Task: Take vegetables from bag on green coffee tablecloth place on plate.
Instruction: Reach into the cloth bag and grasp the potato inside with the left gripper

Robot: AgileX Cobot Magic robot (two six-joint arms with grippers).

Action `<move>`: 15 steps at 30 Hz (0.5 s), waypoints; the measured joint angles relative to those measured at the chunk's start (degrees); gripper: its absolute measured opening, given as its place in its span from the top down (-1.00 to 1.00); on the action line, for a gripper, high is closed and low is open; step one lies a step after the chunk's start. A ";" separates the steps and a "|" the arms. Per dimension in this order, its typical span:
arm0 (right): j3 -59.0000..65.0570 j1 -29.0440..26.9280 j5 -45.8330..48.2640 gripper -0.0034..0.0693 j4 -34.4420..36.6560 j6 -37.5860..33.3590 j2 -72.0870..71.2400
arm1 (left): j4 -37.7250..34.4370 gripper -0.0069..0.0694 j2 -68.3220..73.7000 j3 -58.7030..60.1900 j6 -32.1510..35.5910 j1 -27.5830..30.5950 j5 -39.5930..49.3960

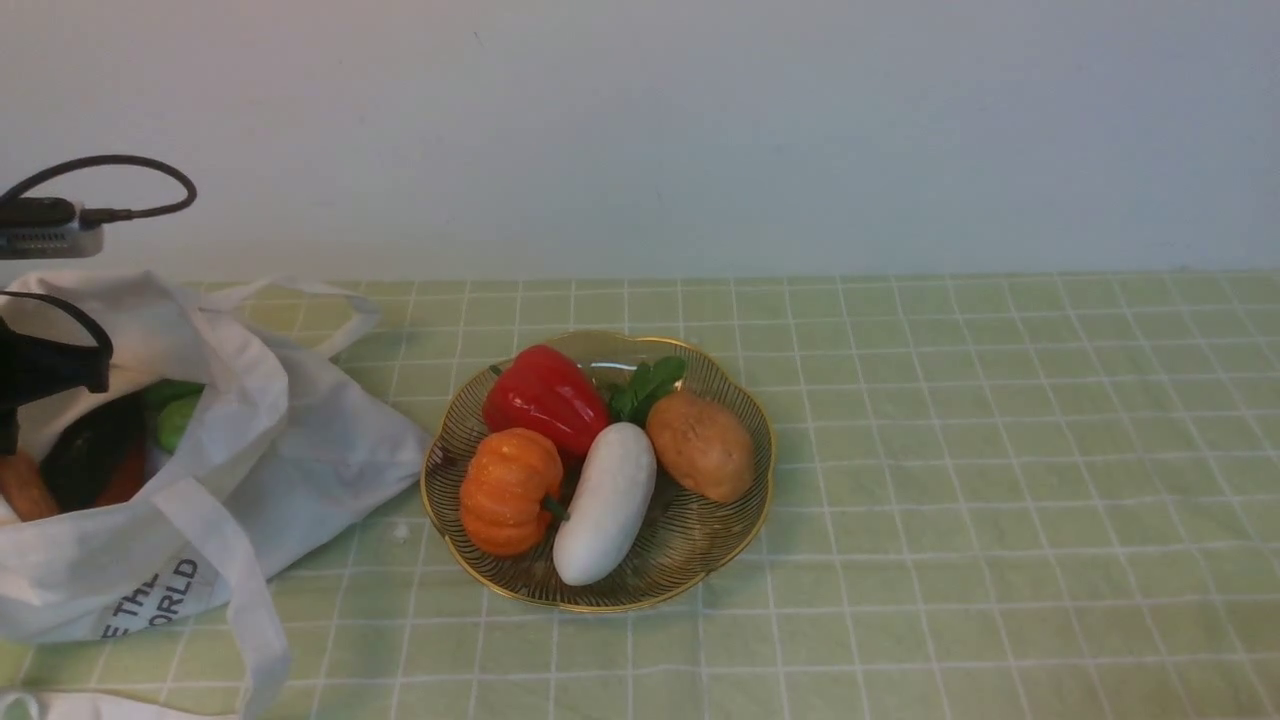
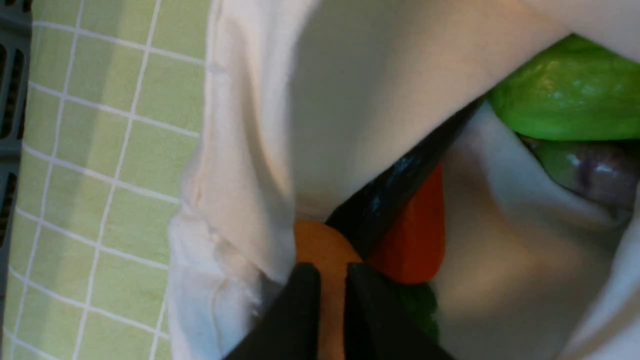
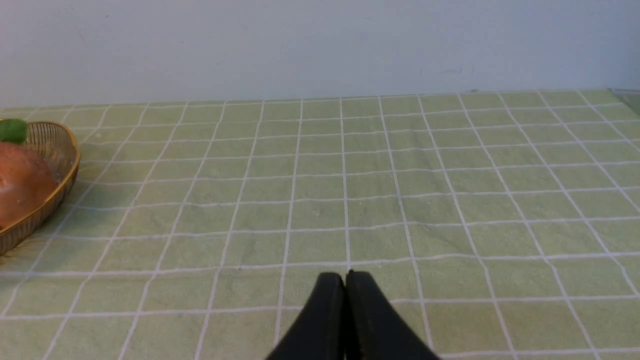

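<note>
The white cloth bag (image 1: 250,440) lies open at the left on the green checked tablecloth (image 1: 950,450). In its mouth show a dark aubergine (image 1: 90,450), a green cucumber (image 1: 175,415) and an orange-brown vegetable (image 1: 20,485). The amber plate (image 1: 690,570) holds a red pepper (image 1: 545,400), an orange pumpkin (image 1: 508,490), a white radish (image 1: 605,505) and a brown potato (image 1: 700,445). My left gripper (image 2: 332,272) is inside the bag mouth, its jaws a narrow gap apart, just short of the orange-brown vegetable (image 2: 320,245), beside the aubergine (image 2: 395,195). My right gripper (image 3: 345,277) is shut and empty over bare cloth.
The left arm (image 1: 50,368) and its cable show at the front view's left edge above the bag. A bag strap (image 1: 240,600) trails toward the front edge. A pale wall stands behind the table. The plate rim (image 3: 65,175) is far left of the right gripper.
</note>
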 joint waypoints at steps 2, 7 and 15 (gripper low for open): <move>0.00 0.00 0.00 0.95 0.00 0.00 0.00 | 0.05 0.43 0.00 0.00 0.02 0.00 0.12; 0.00 0.00 0.00 0.95 0.00 0.00 0.00 | 1.16 -0.09 0.26 0.00 -0.04 0.00 0.18; 0.00 0.00 0.00 0.95 0.00 0.00 0.00 | 4.66 -0.77 3.20 -0.19 -0.54 0.00 2.05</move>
